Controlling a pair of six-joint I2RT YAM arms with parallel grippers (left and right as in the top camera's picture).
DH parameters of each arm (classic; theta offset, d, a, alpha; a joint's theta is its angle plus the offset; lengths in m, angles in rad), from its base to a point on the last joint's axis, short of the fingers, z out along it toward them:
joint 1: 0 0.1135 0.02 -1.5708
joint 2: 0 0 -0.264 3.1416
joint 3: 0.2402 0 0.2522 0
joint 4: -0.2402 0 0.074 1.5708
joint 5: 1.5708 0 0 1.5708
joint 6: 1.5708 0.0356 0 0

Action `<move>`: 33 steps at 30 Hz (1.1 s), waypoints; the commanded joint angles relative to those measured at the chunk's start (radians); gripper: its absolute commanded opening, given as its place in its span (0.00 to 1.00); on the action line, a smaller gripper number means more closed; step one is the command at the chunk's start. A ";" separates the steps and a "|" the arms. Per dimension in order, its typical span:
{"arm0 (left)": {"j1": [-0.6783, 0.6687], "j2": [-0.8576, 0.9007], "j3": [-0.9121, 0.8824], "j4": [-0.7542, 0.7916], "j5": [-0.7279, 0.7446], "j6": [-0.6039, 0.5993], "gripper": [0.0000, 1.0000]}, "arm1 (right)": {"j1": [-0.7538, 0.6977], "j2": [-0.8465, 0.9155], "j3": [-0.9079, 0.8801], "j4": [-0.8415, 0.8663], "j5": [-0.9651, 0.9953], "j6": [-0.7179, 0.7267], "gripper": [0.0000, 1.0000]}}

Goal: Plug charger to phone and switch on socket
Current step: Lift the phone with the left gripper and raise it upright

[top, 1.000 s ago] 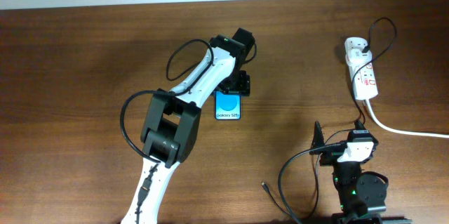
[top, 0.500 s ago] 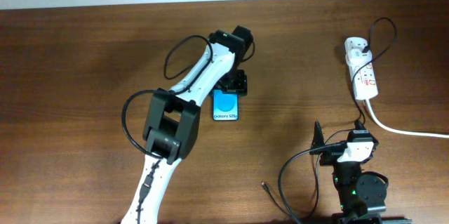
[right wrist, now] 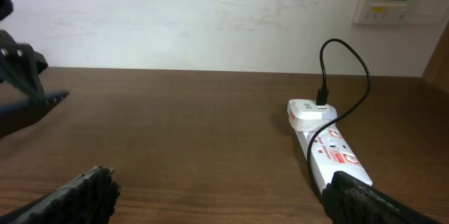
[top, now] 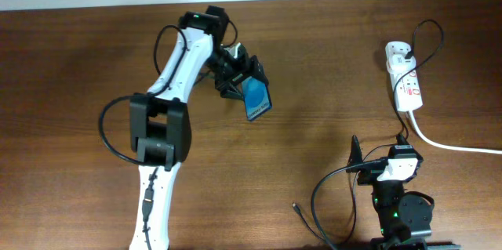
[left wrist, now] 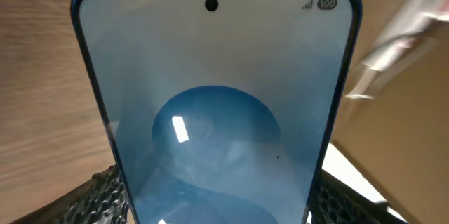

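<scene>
Finds one thing that holds another: the socket point(top: 405, 81), a white strip with red switch markings at the far right of the table point(top: 94, 62). Has a white adapter point(right wrist: 309, 112) seated in its far end, with a black plug point(right wrist: 321, 100) in that. Traces the charger point(right wrist: 322, 69) from the plug up in a loop past the strip's far end, then back toward the right arm's base. Places its connector tip point(top: 296, 205) loose on the wood near the front edge, left of that base and well apart from the phone. Notes a thick white cord point(top: 447, 145) running from the strip's near end to the right edge.

Leaves wide bare wood between phone and socket, and more left of the left arm.

Grips the phone point(top: 257, 99) in the left gripper point(top: 245, 80) at the far middle of the table, fingers point(left wrist: 105, 196) clamped on both long sides. Holds it tilted, seemingly off the wood. Shows, in the left wrist view, a dark frame, a pale blue screen with a deeper blue oval, a camera dot at top centre and a "100" mark in one corner.

Keeps nothing in the right gripper point(right wrist: 219, 178): spread wide, raised near the front edge, facing the socket.
</scene>
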 commanded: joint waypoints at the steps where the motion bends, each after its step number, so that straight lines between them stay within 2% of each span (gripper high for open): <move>1: 0.051 0.000 0.029 -0.004 0.342 0.025 0.78 | 0.006 -0.006 -0.005 -0.007 0.005 0.004 0.98; 3: 0.078 0.000 0.029 -0.005 0.484 0.025 0.78 | 0.006 -0.006 -0.005 -0.007 0.005 0.004 0.98; 9: 0.126 0.000 0.029 -0.005 0.703 0.025 0.79 | 0.006 -0.006 -0.005 -0.007 0.005 0.004 0.98; 12: 0.132 0.000 0.029 -0.006 0.818 0.077 0.76 | 0.006 -0.006 -0.005 -0.007 0.005 0.004 0.99; 33: 0.171 0.000 0.029 -0.079 0.818 0.076 0.78 | 0.006 -0.006 -0.005 -0.007 0.005 0.004 0.98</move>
